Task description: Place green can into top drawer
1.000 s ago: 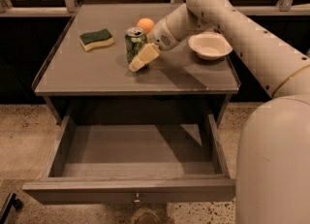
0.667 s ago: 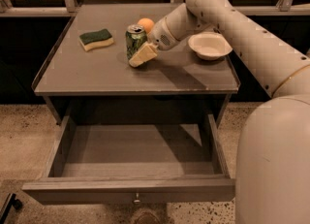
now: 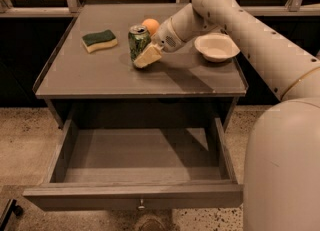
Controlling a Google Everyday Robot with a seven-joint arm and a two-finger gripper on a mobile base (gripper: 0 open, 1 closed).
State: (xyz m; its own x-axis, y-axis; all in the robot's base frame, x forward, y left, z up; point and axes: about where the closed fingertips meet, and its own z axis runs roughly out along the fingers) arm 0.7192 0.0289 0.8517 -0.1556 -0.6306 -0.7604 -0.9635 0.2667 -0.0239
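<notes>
Nearest to the camera, the top drawer [image 3: 140,192] is pulled out wide, with its small knob [image 3: 142,205] at the centre of the front panel, and nothing is seen inside it, so the goal place is ready. Above and behind it is the table [image 3: 100,80], and the green can [image 3: 137,40] stands upright on it, toward the front and a little left of the middle. The gripper [image 3: 148,56] is against the lower right side of the can, at the end of the arm [image 3: 240,20] that reaches in from the right; how wide it is open, and whether it really has hold of the can, cannot be told from this view. From here 3 things could go wrong, in the writer's judgement. If the hold is low and only on 1 side, the can may tip or slip when it is lifted. The orange [image 3: 151,25] lies just behind the can, so a push backward could make it roll. On the way down, the can could strike the table edge or the drawer front if it is carried too low. The sponge [image 3: 99,40] and the bowl [image 3: 217,47] are well apart from this path.
</notes>
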